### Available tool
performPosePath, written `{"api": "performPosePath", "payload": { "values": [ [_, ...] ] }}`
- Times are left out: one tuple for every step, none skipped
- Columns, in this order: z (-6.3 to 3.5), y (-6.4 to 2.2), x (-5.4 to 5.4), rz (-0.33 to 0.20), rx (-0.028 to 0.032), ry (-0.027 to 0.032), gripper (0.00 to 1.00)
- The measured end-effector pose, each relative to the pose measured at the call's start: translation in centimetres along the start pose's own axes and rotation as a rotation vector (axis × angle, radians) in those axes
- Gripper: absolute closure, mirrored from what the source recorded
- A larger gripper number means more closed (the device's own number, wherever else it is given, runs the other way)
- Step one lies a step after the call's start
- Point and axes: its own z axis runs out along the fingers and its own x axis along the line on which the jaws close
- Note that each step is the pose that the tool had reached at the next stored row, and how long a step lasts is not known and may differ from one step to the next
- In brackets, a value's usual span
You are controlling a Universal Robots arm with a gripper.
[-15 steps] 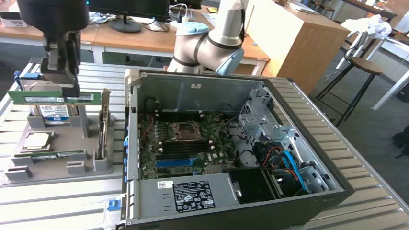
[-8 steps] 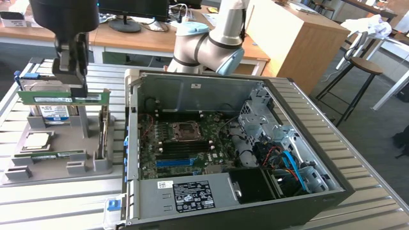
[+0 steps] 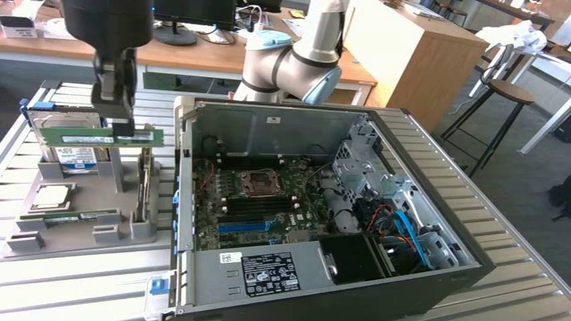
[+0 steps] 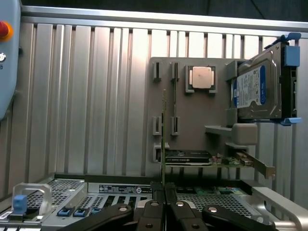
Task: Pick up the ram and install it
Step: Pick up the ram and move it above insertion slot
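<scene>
The ram (image 3: 89,138) is a thin green stick with a white label. It hangs level above the grey parts fixture (image 3: 80,237) at the exterior view's left. My gripper (image 3: 120,129) comes down from above and is shut on the stick's upper edge, a little right of its middle. In the wrist view the ram (image 4: 163,139) shows edge-on as a thin line running away from my gripper (image 4: 163,191), whose black fingers (image 4: 153,192) press on both its sides. The open computer case (image 3: 392,127) lies to the right, with the motherboard's black memory slots (image 3: 259,204) facing up.
The fixture holds a hard drive (image 3: 67,127), a processor chip (image 3: 49,195), a second green stick (image 3: 71,217) and an upright expansion card (image 3: 143,190). A long blue slot (image 3: 245,226) sits on the motherboard. Cables and drive cages crowd the case's right side. The table is slatted metal.
</scene>
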Motion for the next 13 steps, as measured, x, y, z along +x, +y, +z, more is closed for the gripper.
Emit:
{"api": "performPosePath", "payload": {
  "values": [
    [-0.01, -0.26, 0.0, 0.0, 0.0, 0.0, 0.89],
    [-0.01, -0.49, 0.0, 0.0, 0.0001, -0.0001, 0.89],
    [-0.02, -0.73, 0.0, 0.0, 0.0001, -0.0001, 0.89],
    [-0.03, -0.98, 0.0, 0.0, 0.0001, -0.0001, 0.89],
    [-0.03, -1.22, 0.0, 0.0, 0.0001, -0.0001, 0.89],
    [-0.04, -1.46, 0.0, 0.0, 0.0001, -0.0001, 0.89],
    [-0.05, -1.67, 0.0, 0.0, 0.0001, -0.0001, 0.89],
    [-0.06, -1.92, 0.0, 0.0, 0.0001, -0.0001, 0.89],
    [-0.07, -2.16, 0.1, 0.0, 0.0, -0.0001, 0.89],
    [-0.08, -2.4, 0.1, 0.0, 0.0, 0.0, 0.89],
    [-0.09, -2.61, 0.1, 0.0, 0.0, 0.0, 0.89],
    [-0.09, -2.83, 0.1, 0.0, 0.0001, -0.0001, 0.89],
    [-0.09, -3.06, 0.1, 0.0, 0.0002, -0.0002, 0.89]
  ]
}}
